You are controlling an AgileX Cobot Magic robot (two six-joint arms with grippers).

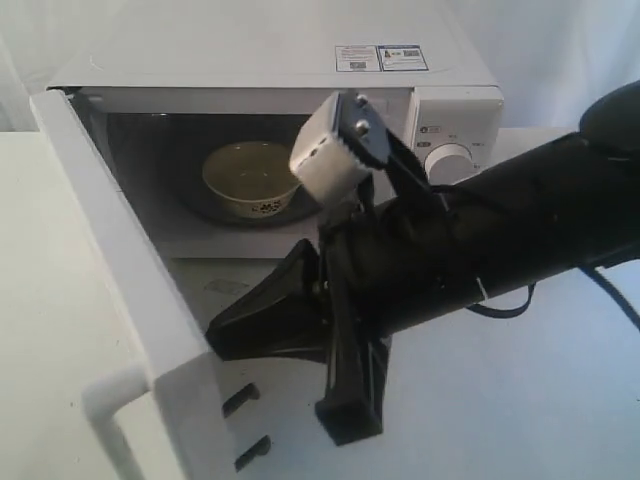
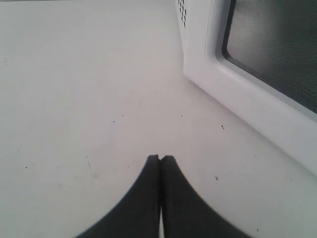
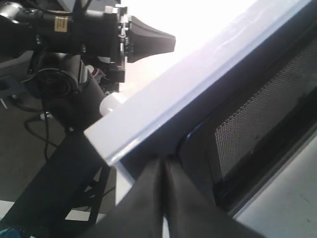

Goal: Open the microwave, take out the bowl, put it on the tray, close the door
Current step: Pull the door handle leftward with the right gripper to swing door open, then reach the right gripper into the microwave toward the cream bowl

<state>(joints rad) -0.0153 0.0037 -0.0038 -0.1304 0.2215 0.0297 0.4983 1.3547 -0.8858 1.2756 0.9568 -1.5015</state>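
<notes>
While the door (image 1: pixel 118 268) of the microwave (image 1: pixel 250 50) stands swung wide, the bowl (image 1: pixel 250 178) sits inside the cavity. Right gripper (image 3: pixel 163 160): fully closed, empty, tips at the door's inner edge. Left gripper (image 2: pixel 159 158): closed, empty, over the counter (image 2: pixel 74 99) beside the door's outer face.

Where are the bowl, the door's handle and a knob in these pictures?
bowl (image 1: pixel 250 173): exterior view, inner bottom.
handle (image 1: pixel 112 393): exterior view, top end.
knob (image 1: pixel 450 164): exterior view, round face.

The microwave (image 1: pixel 270 55) was faced frontally by the exterior view; its door (image 2: pixel 247 99) (open) was framed closely by both wrist views.
</notes>
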